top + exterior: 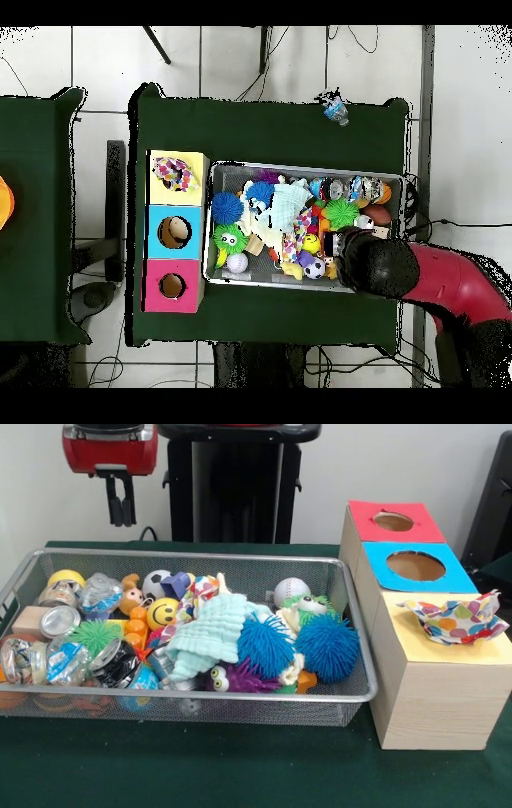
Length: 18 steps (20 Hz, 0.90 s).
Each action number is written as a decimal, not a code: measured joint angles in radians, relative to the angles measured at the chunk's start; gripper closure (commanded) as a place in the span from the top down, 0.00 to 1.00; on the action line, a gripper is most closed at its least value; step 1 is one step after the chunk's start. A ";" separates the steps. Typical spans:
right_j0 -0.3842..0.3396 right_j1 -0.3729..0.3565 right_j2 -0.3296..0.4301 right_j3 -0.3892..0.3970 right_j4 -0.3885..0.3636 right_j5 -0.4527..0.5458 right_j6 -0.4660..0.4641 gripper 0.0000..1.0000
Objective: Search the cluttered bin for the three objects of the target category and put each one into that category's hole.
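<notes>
The gripper (122,510) hangs empty, its fingers close together. A dotted cloth (458,618) sits on the yellow hole, far across the bin (192,700) from it.

A robotics lab. A red Sawyer arm (440,280) on a black pedestal (234,484) stands at the far edge of a green-covered table (200,768), over a white tiled floor (250,60) strung with loose cables (350,40). A second green table (35,210) stands just beyond the left edge.

Silver wire-mesh bin (352,696) sits on the green table, crammed with toys. One white polka-dot cloth (456,618) lies bunched over the yellow-surround hole of the pale wooden box (436,700); another polka-dot cloth (196,594) pokes from the clutter.
</notes>
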 measured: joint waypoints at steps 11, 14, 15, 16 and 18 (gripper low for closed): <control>0.000 0.035 -0.046 0.090 0.000 -0.133 0.000 0.00; 0.006 0.056 -0.073 0.111 0.000 -0.173 0.000 0.00; 0.009 0.061 -0.079 0.114 0.000 -0.178 0.000 0.00; 0.011 0.065 -0.084 0.116 0.000 -0.182 0.000 0.00; 0.017 0.078 -0.097 0.116 0.000 -0.185 0.000 0.00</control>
